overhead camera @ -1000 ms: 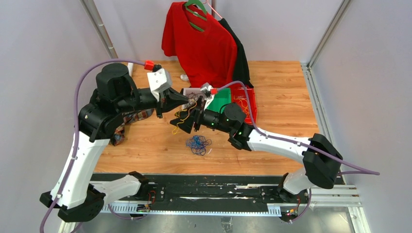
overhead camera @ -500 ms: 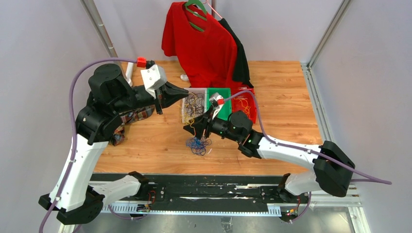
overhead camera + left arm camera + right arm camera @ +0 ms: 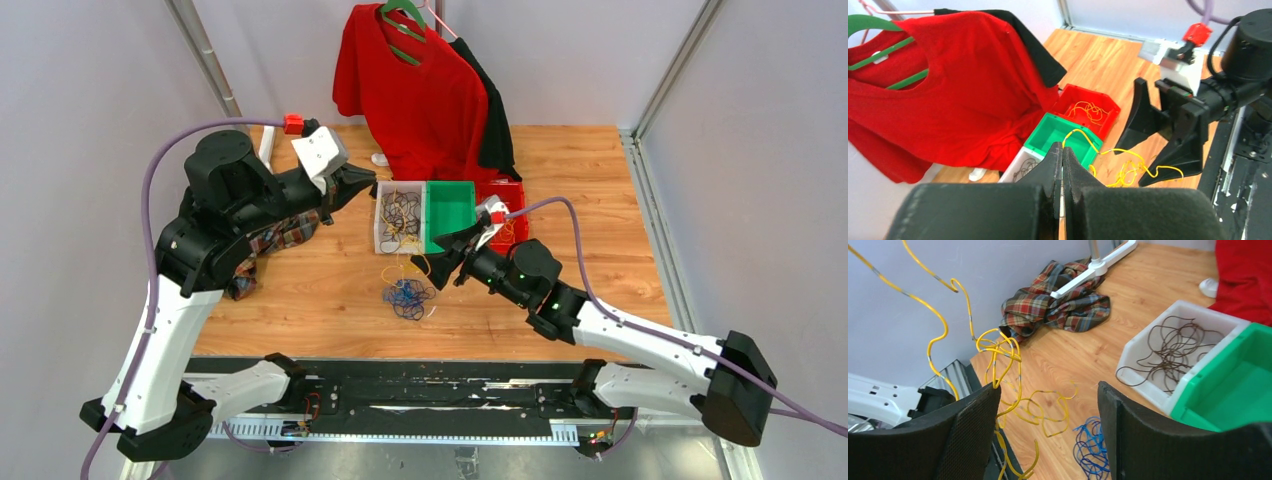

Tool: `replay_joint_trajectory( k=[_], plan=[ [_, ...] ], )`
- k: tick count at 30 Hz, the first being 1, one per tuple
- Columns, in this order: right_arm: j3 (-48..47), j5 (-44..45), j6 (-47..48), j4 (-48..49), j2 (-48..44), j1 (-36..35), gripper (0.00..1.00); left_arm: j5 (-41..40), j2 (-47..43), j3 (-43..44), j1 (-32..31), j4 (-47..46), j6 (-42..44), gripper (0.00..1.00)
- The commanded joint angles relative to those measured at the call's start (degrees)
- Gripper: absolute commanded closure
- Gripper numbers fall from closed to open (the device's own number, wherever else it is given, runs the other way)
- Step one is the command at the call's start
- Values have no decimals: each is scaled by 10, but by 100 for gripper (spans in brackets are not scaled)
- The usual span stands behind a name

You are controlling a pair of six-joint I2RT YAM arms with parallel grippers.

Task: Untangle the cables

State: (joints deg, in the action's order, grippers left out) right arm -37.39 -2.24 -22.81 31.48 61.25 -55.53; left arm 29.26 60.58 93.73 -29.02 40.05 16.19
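Note:
My left gripper (image 3: 372, 185) (image 3: 1063, 147) is shut on one end of a yellow cable (image 3: 1128, 172), which comes out at its fingertips. The cable runs in loops down to my right gripper (image 3: 437, 252) (image 3: 1048, 390). That gripper is open, and the yellow cable (image 3: 993, 347) hangs against its left finger (image 3: 968, 430), tangled in a knot there. A pile of blue cable (image 3: 405, 297) (image 3: 1090, 445) lies on the wooden table below the right gripper. Dark cables (image 3: 398, 212) (image 3: 1173, 347) lie in the white bin (image 3: 1143, 347).
A green bin (image 3: 465, 190) stands between the white bin and a red bin (image 3: 1075, 95) holding yellow cables. A plaid cloth (image 3: 275, 235) lies at the left around a white stand (image 3: 1098, 265). A red shirt (image 3: 420, 80) hangs at the back.
The right gripper has moved right and toward the near edge, and its jaws now stand wide. The left gripper has barely moved and still holds the yellow cable, which hangs in loose loops.

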Motion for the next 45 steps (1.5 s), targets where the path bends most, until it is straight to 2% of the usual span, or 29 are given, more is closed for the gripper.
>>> replay_joint_trajectory(
  k=[1,11,17,29,32,34,38,45],
  plan=[
    [-5,37,47,-62,-26,9,29,-43,-3,1,-3,-5,13,100],
    [-40,41,80,-120,-5,9,28,-30,-2,16,-4,3,18,100],
    [12,59,76,-108,11,9,33,-40,8,61,-3,2,30,100],
    [96,113,61,-104,62,12,34,-44,36,164,-3,5,31,100],
    [91,112,63,-108,31,11,36,-37,36,164,-3,16,30,100],
    [67,100,69,-118,-8,11,34,-36,34,153,-3,29,32,100],
    [-42,40,107,-156,-52,-1,26,-37,16,106,-3,35,46,100],
    [-205,-64,137,-163,-3,-7,24,-11,5,70,-3,44,41,100]
  ],
)
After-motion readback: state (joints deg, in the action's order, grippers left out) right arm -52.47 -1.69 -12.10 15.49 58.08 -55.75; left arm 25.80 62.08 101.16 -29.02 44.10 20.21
